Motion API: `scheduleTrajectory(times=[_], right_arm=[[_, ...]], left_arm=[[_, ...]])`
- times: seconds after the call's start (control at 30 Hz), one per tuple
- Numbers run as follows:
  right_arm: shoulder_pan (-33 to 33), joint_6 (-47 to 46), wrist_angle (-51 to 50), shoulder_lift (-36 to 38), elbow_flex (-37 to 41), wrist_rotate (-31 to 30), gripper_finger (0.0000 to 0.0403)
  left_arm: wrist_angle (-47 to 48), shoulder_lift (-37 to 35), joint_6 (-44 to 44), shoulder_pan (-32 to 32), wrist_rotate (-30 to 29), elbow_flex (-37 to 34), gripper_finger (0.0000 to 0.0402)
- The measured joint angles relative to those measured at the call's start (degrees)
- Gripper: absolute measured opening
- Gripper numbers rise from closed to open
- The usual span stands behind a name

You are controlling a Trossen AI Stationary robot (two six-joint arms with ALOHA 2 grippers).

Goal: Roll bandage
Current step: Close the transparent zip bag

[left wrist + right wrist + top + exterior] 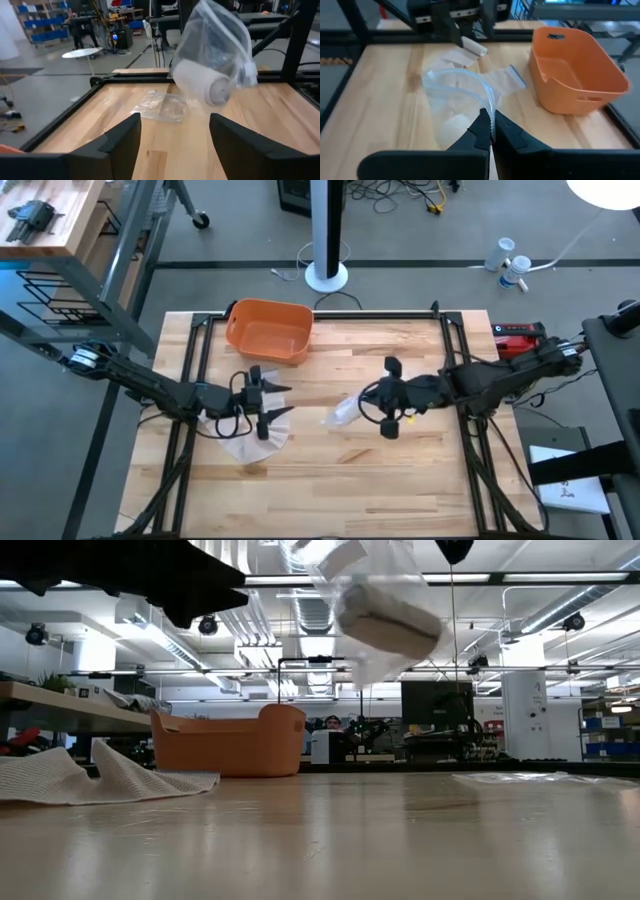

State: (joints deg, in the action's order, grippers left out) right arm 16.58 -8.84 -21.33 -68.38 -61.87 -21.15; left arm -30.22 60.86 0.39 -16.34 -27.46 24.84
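I have the right gripper (490, 131) pinched tight on the clear bag's (457, 102) rim, mid-table; the bandage roll (200, 82) hangs inside, below the fingers. My left gripper (268, 402) waits spread open near the table's left edge.

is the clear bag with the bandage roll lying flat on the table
No: the low view shows the clear bag with the bandage roll hanging well above the table, pinched in the right gripper jaws.

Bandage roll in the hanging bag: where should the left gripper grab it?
Across the roll's curved sides, from the left. It sags tilted at the bottom of the clear bag, which the right gripper pinches at the rim. Left gripper is open, facing it.
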Motion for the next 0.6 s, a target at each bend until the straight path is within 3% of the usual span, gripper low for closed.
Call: scheduleTrajectory(times=[0.13, 0.3, 0.5, 0.6], right_arm=[[1.71, -0.82, 12.17, -0.68, 7.16, 0.17, 0.0000], [2.04, -0.92, 20.23, -2.95, 12.55, 0.09, 0.0000], [2.90, 7.04, 20.71, 0.44, 5.77, -0.48, 0.0000], [3.20, 6.80, 15.89, 1.25, 2.94, -5.93, 0.0000]], left_arm=[[-0.09, 0.03, -3.84, -0.18, -0.02, -0.82, 0.0235], [1.08, 0.80, -7.88, -0.22, 0.80, -2.01, 0.0244], [0.07, 1.04, -11.91, -0.81, 1.61, -2.10, 0.0251], [-0.69, 0.98, -12.37, -0.90, 1.60, -2.06, 0.0251]])
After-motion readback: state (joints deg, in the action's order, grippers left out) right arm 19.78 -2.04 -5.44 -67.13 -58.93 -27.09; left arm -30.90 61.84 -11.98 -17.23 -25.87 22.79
